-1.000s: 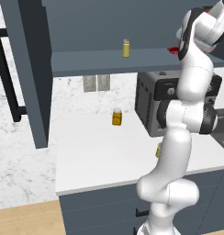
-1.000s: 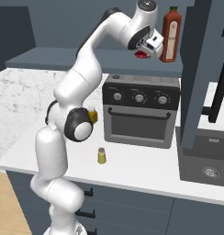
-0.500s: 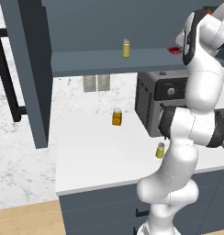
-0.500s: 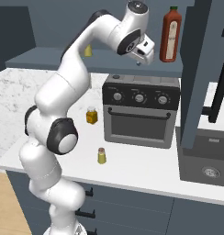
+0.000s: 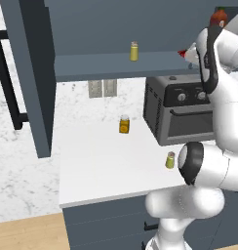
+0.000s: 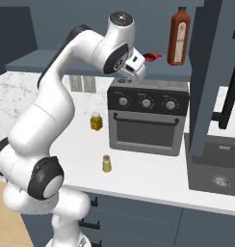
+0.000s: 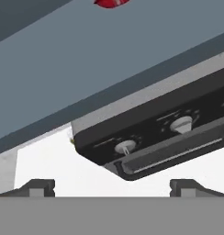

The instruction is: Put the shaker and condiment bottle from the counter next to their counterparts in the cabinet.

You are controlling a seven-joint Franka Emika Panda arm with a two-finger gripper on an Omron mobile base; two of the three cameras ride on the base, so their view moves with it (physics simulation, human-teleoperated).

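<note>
The big dark blue-grey wall cabinet (image 6: 57,60) has its long shelf just beside the pincer (image 6: 137,72), whose jaws are spread wide with nothing in them. Below the pincer sits a black toaster oven with round knobs (image 6: 147,118) on the white flat counter (image 5: 106,166). A tall red sauce bottle with a pale label (image 6: 178,36) stands on the shelf past the pincer. A small red object lies on the shelf just beside the pincer. The small yellow shaker with a grey cap (image 6: 106,164) stands far below on the counter.

We see a glossy white, rounded-segment robot arm (image 6: 57,111) with dark grey joint rings and caps, a bulbous white base, and two small dark finger tips (image 7: 38,187).
</note>
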